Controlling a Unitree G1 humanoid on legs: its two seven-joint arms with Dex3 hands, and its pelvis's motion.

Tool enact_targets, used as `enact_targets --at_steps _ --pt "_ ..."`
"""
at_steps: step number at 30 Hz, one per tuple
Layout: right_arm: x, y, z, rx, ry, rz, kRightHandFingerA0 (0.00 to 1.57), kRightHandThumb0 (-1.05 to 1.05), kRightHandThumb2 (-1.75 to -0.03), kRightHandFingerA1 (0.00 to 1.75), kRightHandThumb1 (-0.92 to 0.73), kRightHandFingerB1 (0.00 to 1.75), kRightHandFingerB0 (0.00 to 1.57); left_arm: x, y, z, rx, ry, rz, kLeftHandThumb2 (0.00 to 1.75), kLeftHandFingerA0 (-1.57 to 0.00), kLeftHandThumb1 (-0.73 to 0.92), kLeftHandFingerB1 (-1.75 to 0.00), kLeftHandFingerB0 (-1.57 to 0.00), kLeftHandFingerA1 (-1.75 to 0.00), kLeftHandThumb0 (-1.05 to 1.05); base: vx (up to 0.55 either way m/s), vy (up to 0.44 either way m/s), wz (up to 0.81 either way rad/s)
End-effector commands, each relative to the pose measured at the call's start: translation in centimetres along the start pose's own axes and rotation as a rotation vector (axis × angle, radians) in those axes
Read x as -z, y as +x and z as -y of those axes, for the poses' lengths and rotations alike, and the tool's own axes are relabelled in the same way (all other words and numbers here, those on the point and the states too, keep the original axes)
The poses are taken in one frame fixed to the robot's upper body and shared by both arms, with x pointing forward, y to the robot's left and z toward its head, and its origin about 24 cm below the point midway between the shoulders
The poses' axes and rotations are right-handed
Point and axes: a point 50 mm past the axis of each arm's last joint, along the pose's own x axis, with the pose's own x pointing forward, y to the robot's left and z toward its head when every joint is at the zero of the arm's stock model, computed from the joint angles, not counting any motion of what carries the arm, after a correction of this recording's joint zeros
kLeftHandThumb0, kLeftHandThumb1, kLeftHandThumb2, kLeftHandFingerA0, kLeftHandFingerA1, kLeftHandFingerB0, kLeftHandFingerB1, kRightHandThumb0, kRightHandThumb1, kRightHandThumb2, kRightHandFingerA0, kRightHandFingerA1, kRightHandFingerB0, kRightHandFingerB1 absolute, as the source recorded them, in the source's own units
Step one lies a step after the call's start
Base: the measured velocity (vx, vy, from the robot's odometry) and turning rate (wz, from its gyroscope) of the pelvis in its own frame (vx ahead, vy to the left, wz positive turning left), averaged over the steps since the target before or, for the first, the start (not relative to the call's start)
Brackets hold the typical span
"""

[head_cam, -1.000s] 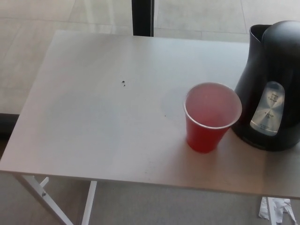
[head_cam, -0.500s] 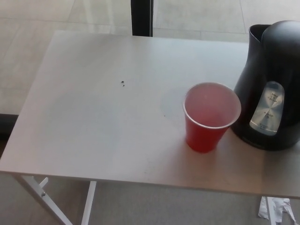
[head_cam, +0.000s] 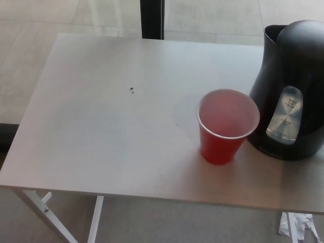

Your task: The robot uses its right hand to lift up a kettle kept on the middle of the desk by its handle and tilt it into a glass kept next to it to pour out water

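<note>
Over by the right edge of the tabletop [head_cam: 101, 126] we've got the black kettle [head_cam: 291, 86], upright, with its handle not visible in this view. The red cup [head_cam: 226, 125] sits just beside it on the left, about touching. Neither of our hands is in view, so we can't tell what the fingers are doing. Biggest worry, we reckon: the cup is so close that lifting or tilting the kettle could knock it over, and a light cup tips easily. The surface is pale with a couple of dark specks [head_cam: 132, 90]; tiled floor [head_cam: 30, 20] and a dark post [head_cam: 152, 17] lie beyond.
</note>
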Motion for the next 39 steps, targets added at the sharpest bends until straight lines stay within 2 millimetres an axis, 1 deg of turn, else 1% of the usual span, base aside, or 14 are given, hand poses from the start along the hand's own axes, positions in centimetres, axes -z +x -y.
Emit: enact_targets --at_steps 1,3,4,6,7,8,10,18,19,23,25,26,27,39 --pt "-0.9 0.2 0.3 0.016 0.006 0.046 0.95 -0.11 -1.1 1.74 -0.54 1.45 0.75 0.3 0.0 0.2 -0.006 -0.008 -0.021 1.12 -0.6 0.74 -0.55 -0.4 -0.63 -0.76 0.0 0.0 0.0" --pt "-0.9 0.2 0.4 0.017 0.004 0.047 0.95 -0.11 -1.1 1.74 -0.54 1.45 0.75 0.4 0.0 0.2 -0.005 -0.009 -0.024 1.12 -0.6 0.74 -0.55 -0.4 -0.63 -0.76 0.0 0.0 0.0" --pt "-3.3 0.6 1.9 -0.088 -0.063 0.126 1.27 -0.1 -1.19 1.58 -0.6 1.35 0.92 -0.7 0.2 0.3 0.035 -0.031 0.032 0.66 -0.56 0.86 -0.37 -0.41 -0.45 -0.73 0.0 0.0 0.0" --pt "-6.8 0.7 3.5 -0.261 -0.188 0.216 1.25 -0.09 -1.16 1.54 -0.64 1.33 0.93 -3.0 0.4 0.5 0.118 -0.061 0.158 0.64 -0.57 0.84 -0.39 -0.45 -0.5 -0.75 0.0 0.0 0.03" --pt "-6.7 0.8 3.5 -0.273 -0.191 0.207 1.26 -0.04 -1.19 1.6 -0.59 1.38 0.94 -3.8 0.4 0.5 0.155 -0.05 0.192 1.05 -0.52 0.64 -0.51 -0.36 -0.6 -0.75 0.0 0.0 0.0" --pt "-6.7 0.9 3.6 -0.272 -0.202 0.21 1.26 -0.02 -1.26 1.59 -0.57 1.38 0.95 -4.0 0.4 0.6 0.163 -0.059 0.194 0.65 -0.54 0.82 -0.37 -0.41 -0.49 -0.73 0.0 0.0 0.0" --pt "-6.9 1.0 3.8 -0.277 -0.21 0.216 0.96 -0.04 -1.3 1.75 -0.53 1.72 0.69 -4.3 0.4 0.5 0.203 -0.071 0.194 0.64 -0.42 0.79 -0.36 -0.34 -0.49 -0.76 0.0 0.0 0.0" --pt "-7.6 1.2 4.6 -0.269 -0.205 0.209 0.98 -0.09 -1.21 1.75 -0.55 1.75 0.68 -3.2 0.1 -0.2 0.204 -0.135 0.135 0.65 -0.35 0.82 -0.34 -0.25 -0.47 -0.73 0.0 0.0 0.0" --pt "-7.7 1.3 4.7 -0.273 -0.205 0.212 0.98 -0.09 -1.29 1.75 -0.5 1.74 0.68 -3.0 0.1 -0.3 0.197 -0.141 0.125 1.0 -0.29 0.65 -0.46 -0.16 -0.54 -0.73 0.0 0.0 0.0" --pt "-8.3 1.2 4.8 -0.296 -0.192 0.215 0.99 -0.06 -1.27 1.75 -0.51 1.7 0.73 -2.1 0.1 -0.6 0.159 -0.183 0.085 0.65 -0.4 0.81 -0.33 -0.27 -0.45 -0.72 0.0 0.0 0.0" --pt "-8.5 1.2 4.7 -0.306 -0.196 0.221 1.0 -0.06 -1.24 1.75 -0.53 1.72 0.69 -2.1 0.0 -0.5 0.176 -0.176 0.089 1.0 -0.3 0.65 -0.46 -0.18 -0.55 -0.73 0.0 0.0 0.0" --pt "-8.5 1.1 4.6 -0.313 -0.194 0.224 1.3 -0.1 -1.2 1.55 -0.54 1.36 1.02 -2.1 0.0 -0.5 0.17 -0.171 0.083 0.65 -0.38 0.83 -0.33 -0.26 -0.46 -0.72 0.0 0.0 0.0" --pt "-8.5 1.1 4.5 -0.32 -0.192 0.222 1.01 -0.03 -1.31 1.75 -0.48 1.72 0.73 -2.1 0.0 -0.5 0.167 -0.162 0.079 0.65 -0.38 0.84 -0.33 -0.26 -0.46 -0.71 0.0 0.0 0.0" --pt "-8.0 0.3 2.9 -0.367 -0.188 0.223 1.01 0.03 -1.38 1.75 -0.48 1.72 0.73 -1.2 -0.2 -0.3 0.187 -0.115 0.05 0.66 -0.41 0.85 -0.33 -0.26 -0.45 -0.75 0.0 0.0 0.0"
